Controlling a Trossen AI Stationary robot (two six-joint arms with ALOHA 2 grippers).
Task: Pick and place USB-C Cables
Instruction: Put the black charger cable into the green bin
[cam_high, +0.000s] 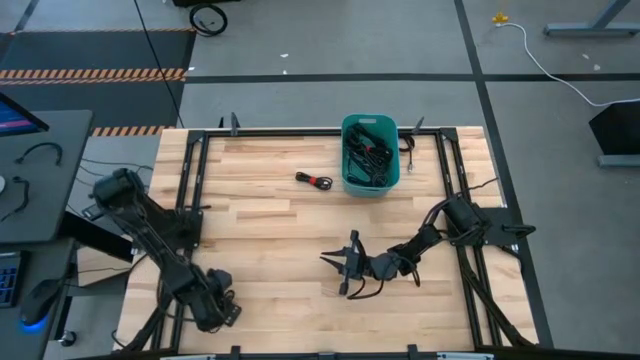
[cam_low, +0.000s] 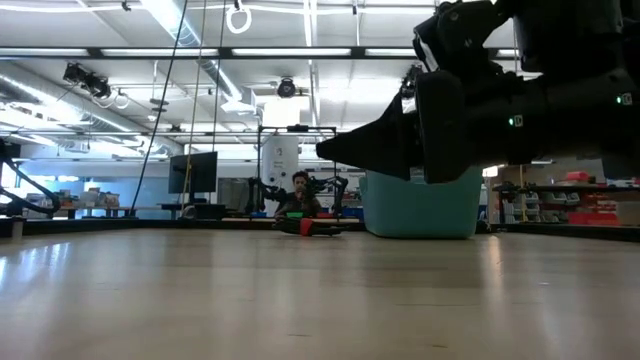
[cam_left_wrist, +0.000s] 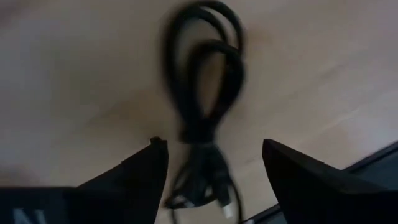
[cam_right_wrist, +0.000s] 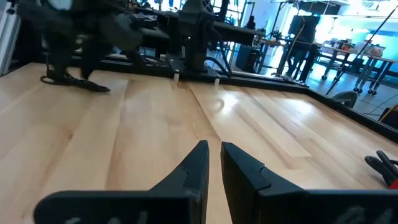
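A black USB-C cable (cam_left_wrist: 202, 93), folded into a long loop, lies on the wood in the left wrist view. My left gripper (cam_left_wrist: 214, 146) hovers open over it at the table's near left (cam_high: 215, 305), one finger on either side of the cable's bundled end. In the high view the arm hides that cable. My right gripper (cam_right_wrist: 214, 149) is shut and holds nothing, low over the table's middle (cam_high: 338, 265). A black-and-red cable (cam_high: 313, 180) lies left of the teal bin (cam_high: 370, 186). Several black cables (cam_high: 367, 150) lie inside the bin.
The bin stands a little right of the middle of the far edge. A dark metal frame (cam_high: 190, 190) runs along the left, far and right edges. The black-and-red cable also shows in the low view (cam_low: 305, 226). Bare wood lies between the two grippers.
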